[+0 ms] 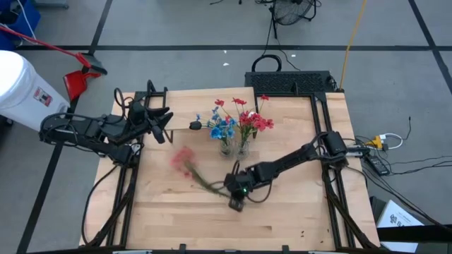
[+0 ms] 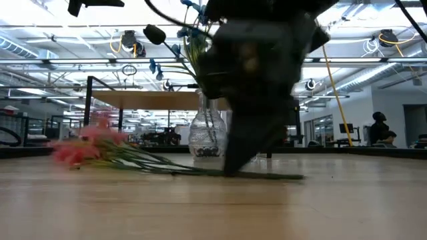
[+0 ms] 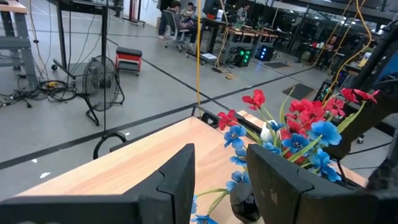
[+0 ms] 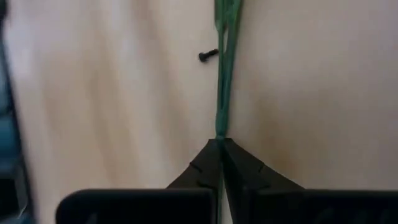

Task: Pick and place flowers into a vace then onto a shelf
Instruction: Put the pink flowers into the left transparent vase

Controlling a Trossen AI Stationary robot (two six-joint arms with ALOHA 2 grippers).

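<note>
Big light wooden tabletop [image 1: 282,219] w/ black metal frame rails down both sides. Low shelf, light wooden plank on thin black legs [image 2: 143,100], shows in low view behind the vases; can't make it out from above.

Left arm waits at table's left-rear edge, left gripper [image 1: 159,127] w/ its two dark fingers [image 3: 177,180] partly apart, nothing between them; it faces the vases from the side.

Right arm reaches in diagonally from right side to table's centre-front. Right gripper [image 1: 237,200] is down at the tabletop, fingers pinched fully together on the green stems of the pink-red flower bunch [image 1: 183,161]. Wrist view: stems [image 4: 224,68] run straight out from the closed fingertips [image 4: 239,171].

Pink-red bunch lies flat on the wood, blossoms toward left, stems trailing right-front to the gripper, near the vases but apart from them.

Two clear glass vases stand upright mid-table, left one holding blue flower bunch [image 1: 223,127] and right one red flower bunch [image 1: 253,118]; one white bud [image 3: 267,132] among the red.

Small black screw [image 4: 208,55] lies on the wood just beside the stems.
</note>
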